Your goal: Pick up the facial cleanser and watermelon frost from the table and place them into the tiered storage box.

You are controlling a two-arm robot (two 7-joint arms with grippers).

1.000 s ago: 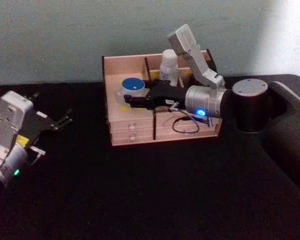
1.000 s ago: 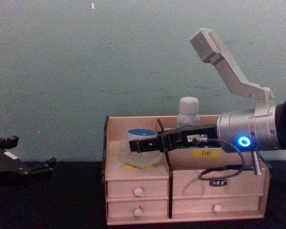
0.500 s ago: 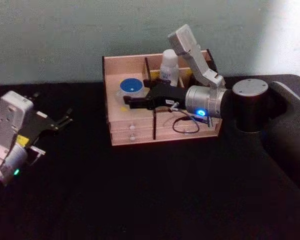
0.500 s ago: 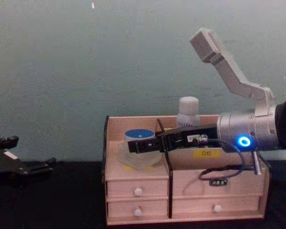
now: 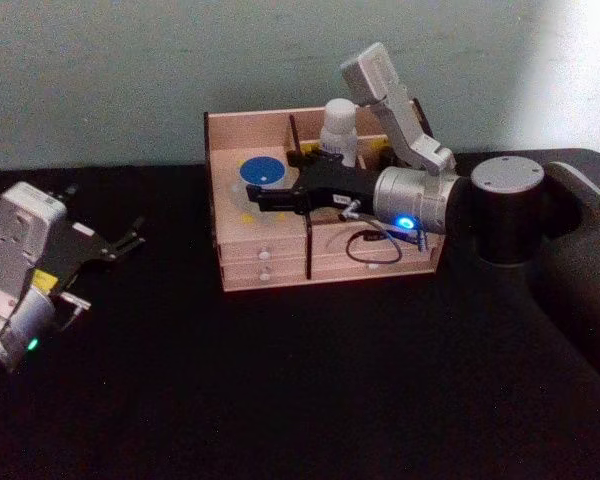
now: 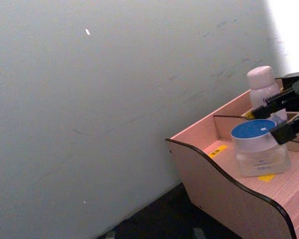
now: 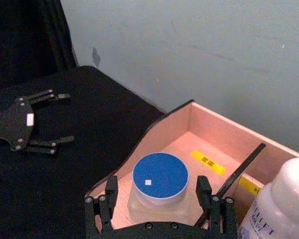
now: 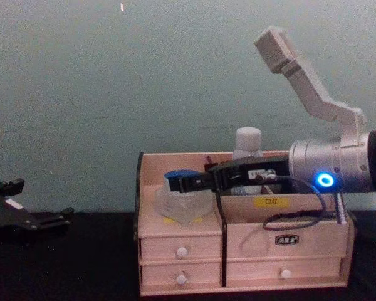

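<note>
- Head view: right hand (image 5: 263, 195) centre frame, reaching across the tiered storage box (image 5: 230, 262) to the blue-lidded jar (image 5: 259, 171) in its upper-left compartment; white bottle (image 5: 338, 128) upright behind. Left hand (image 5: 126, 242) parked at left on the black worktop (image 5: 310, 390), well apart.
- Left wrist view: jar at right, standing upright on the compartment floor, lid up.
- Right wrist view: jar at lower centre between spread fingers (image 7: 109, 186), none touching it; grip released.
- Chest view: right hand level with the jar's lid; judged next move is a withdrawal upward along the jar's vertical axis.
</note>
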